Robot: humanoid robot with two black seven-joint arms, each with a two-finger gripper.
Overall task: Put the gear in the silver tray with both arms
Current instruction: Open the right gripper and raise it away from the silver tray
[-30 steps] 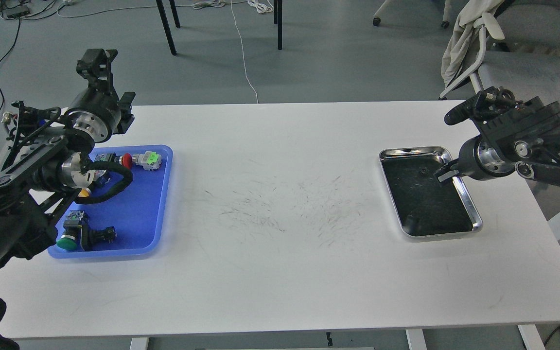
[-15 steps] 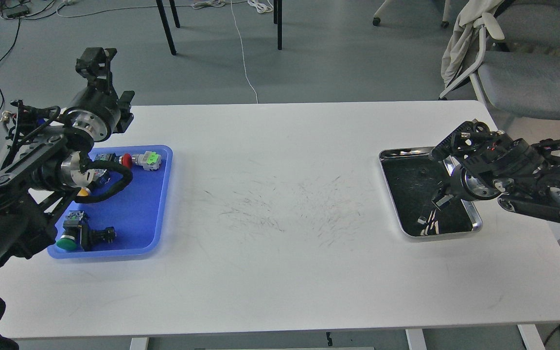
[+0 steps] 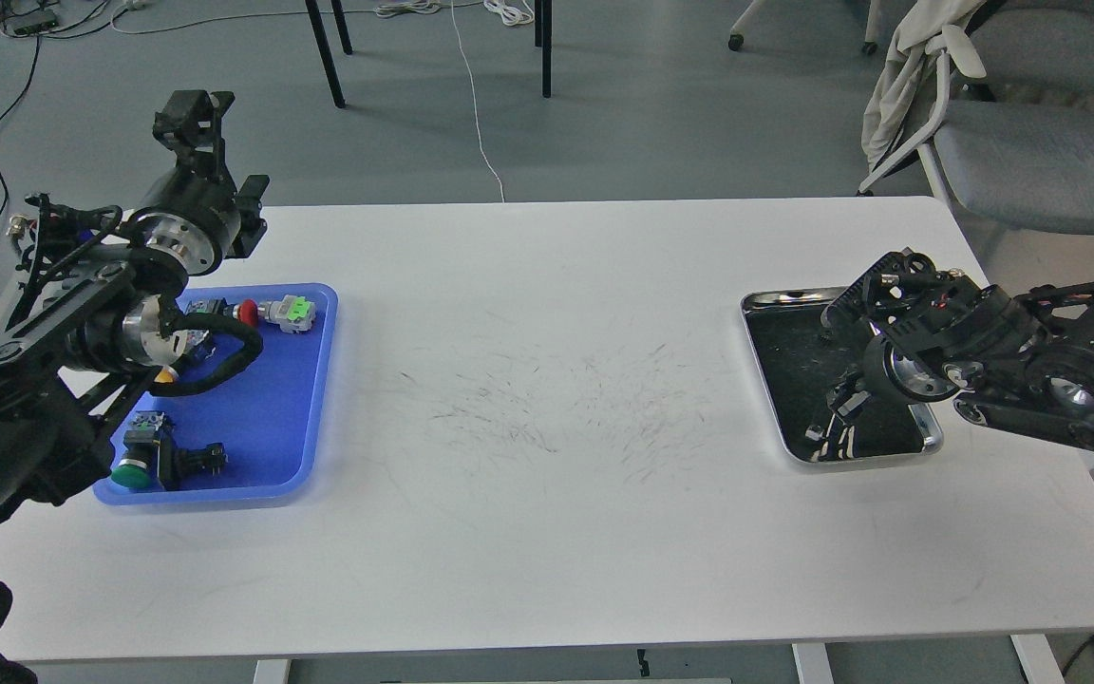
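Observation:
The silver tray (image 3: 784,297) lies on the right side of the white table (image 3: 547,532), its bottom dark and scratched. My right arm comes in from the right and hangs over the tray. Its gripper (image 3: 841,404) points down over the tray's near half, close above the bottom; its fingers are small and dark, so I cannot tell whether they are open or shut. I cannot make out the gear; the arm covers part of the tray's far end. My left gripper (image 3: 194,114) is raised over the table's far left corner, too dark to tell apart its fingers.
A blue plastic tray (image 3: 319,380) at the left holds several push-button switches with red, green and yellow caps. My left forearm and its cable hang over that tray. A grey chair (image 3: 1031,142) stands behind the table's right end.
My right arm has swung down and to the left over the silver tray, and its gripper has dropped toward the tray's near half. The left arm has barely moved.

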